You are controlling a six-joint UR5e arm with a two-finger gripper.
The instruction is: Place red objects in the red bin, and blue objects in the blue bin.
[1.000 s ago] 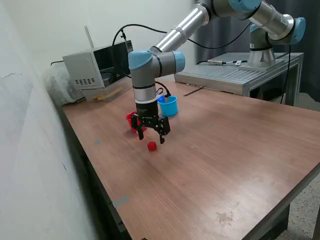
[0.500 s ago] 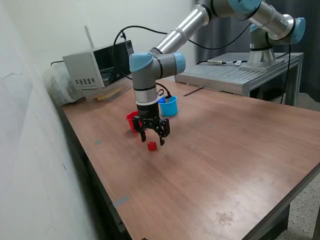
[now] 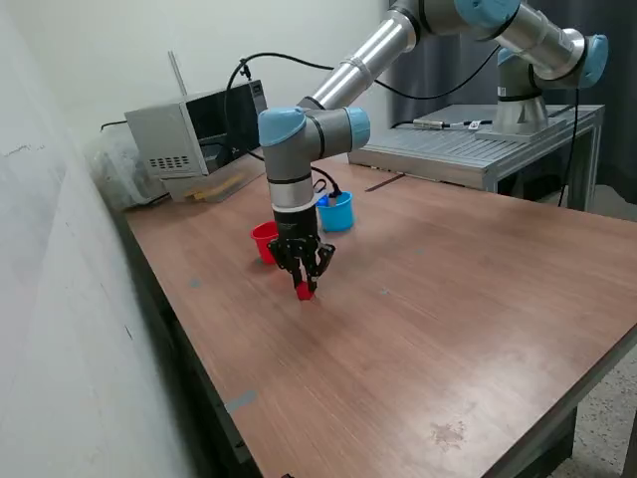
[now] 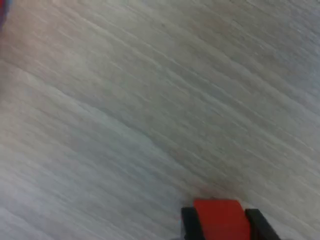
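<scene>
A small red cube (image 3: 306, 291) lies on the wooden table just in front of the red cup (image 3: 263, 240). My gripper (image 3: 305, 288) is down at the table with its fingers closed in around this cube. In the wrist view the red cube (image 4: 220, 219) sits between the two black fingertips (image 4: 190, 223), touching both. The light-blue cup (image 3: 338, 212) stands behind the arm, toward the exterior view's right of the red cup. I see only this one red cube. The dark-blue cubes do not show.
A grey box-like device (image 3: 189, 130) with cables stands at the back on the exterior view's left. A metal bench (image 3: 468, 149) carries the arm's base at the back right. The table's edge (image 3: 179, 329) runs close along the white wall.
The gripper has come down from above the table onto the red cube, and its fingers have closed from wide open to narrow around it.
</scene>
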